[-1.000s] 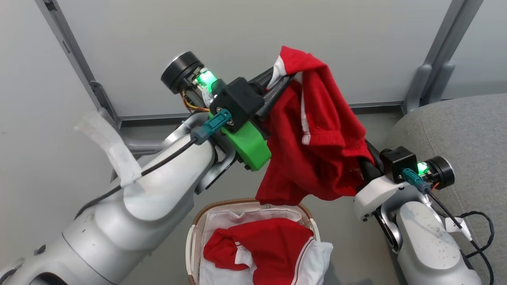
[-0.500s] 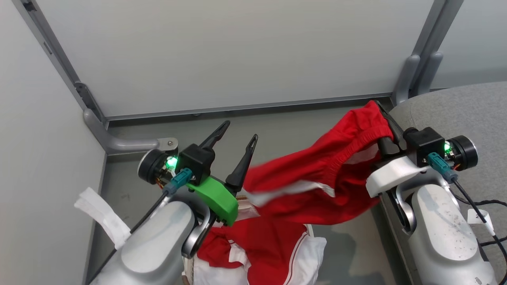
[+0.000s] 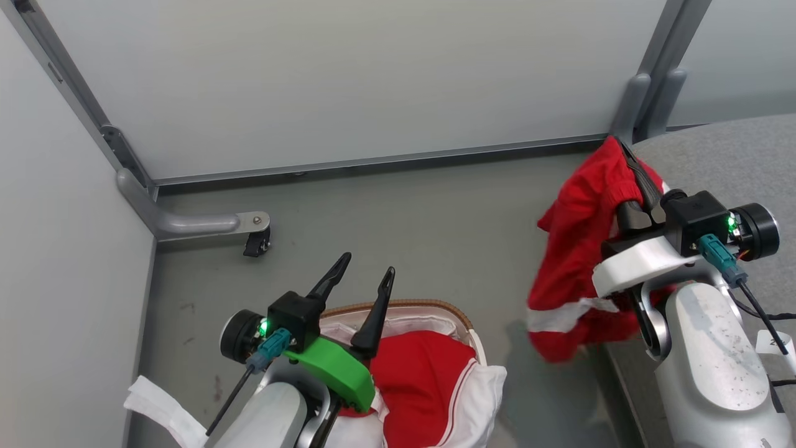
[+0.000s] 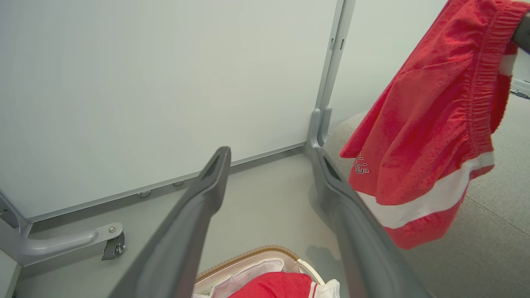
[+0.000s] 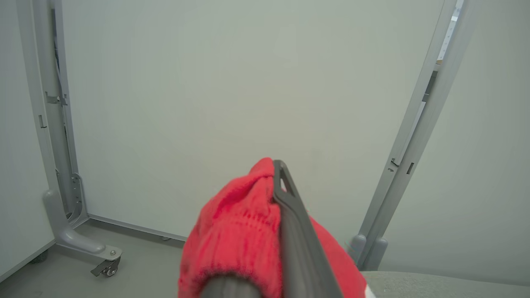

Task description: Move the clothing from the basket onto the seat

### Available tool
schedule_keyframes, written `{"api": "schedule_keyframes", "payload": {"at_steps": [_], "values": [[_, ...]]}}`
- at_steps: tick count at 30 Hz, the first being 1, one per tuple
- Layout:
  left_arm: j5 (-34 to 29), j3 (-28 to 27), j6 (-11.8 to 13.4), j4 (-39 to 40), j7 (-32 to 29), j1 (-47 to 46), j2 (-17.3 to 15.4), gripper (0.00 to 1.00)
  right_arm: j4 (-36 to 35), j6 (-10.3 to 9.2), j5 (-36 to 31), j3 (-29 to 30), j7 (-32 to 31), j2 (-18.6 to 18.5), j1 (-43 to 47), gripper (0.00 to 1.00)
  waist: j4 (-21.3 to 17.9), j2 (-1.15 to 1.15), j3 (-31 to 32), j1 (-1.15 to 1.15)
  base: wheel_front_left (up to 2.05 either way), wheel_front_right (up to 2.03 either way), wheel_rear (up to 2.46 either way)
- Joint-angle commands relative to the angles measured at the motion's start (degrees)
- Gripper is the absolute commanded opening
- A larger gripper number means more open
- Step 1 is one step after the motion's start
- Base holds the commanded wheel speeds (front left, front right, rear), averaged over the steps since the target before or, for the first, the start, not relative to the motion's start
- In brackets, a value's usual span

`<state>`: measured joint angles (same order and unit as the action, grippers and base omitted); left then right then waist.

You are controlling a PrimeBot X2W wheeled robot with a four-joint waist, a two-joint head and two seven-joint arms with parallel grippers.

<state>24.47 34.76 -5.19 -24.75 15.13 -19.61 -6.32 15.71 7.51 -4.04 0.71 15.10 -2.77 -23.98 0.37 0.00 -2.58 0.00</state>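
As shorts (image 3: 572, 249) dangle beside the seat (image 3: 734, 155), partition panels (image 3: 348, 81) stand behind.

- Head camera: mounted high. I look steeply down at the floor (image 3: 404, 205), with the basket (image 3: 457, 315) at bottom centre and the seat (image 3: 734, 155) at right.
- Left wrist camera: low over the basket. I face along the left gripper (image 4: 270, 151) toward the panel (image 4: 165, 82).
- Right wrist camera: very close behind the shorts (image 5: 236, 231), facing the same panel.
- Shared by all three: panel, castor foot (image 3: 252, 227), shorts, seat corner.
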Motion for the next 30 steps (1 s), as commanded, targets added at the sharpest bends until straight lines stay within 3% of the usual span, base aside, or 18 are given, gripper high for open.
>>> {"api": "schedule_keyframes", "payload": {"at_steps": [1,9,14,30], "values": [[-0.78,-1.07,-0.48,-0.16,0.02,1.21,0.21,1.00,-0.23,-0.04,0.02,0.12,0.10,-0.20,1.00,0.00,-0.17,0.00,-0.24,0.00,0.00,0.00,0.00],[-4.62,-5.26,-1.59,0.53,0.02,3.02,1.98,1.00,0.00,-0.04,-0.73,0.39,0.10,-0.22,-0.95,0.00,-1.56,0.00,-2.17,0.00,0.00,0.00,0.00],[-5.99,-6.16,-1.98,1.38,0.03,3.24,2.88,1.00,-0.95,-0.04,-2.25,1.30,0.10,-0.21,-2.32,0.00,-4.48,0.00,-4.19,0.00,0.00,0.00,0.00],[-6.95,-2.89,-2.40,1.74,0.03,1.32,3.30,1.00,-3.23,-0.06,-4.15,4.08,0.10,-0.17,-1.61,0.00,-23.02,0.00,-8.81,0.00,0.00,0.00,0.00]]}}
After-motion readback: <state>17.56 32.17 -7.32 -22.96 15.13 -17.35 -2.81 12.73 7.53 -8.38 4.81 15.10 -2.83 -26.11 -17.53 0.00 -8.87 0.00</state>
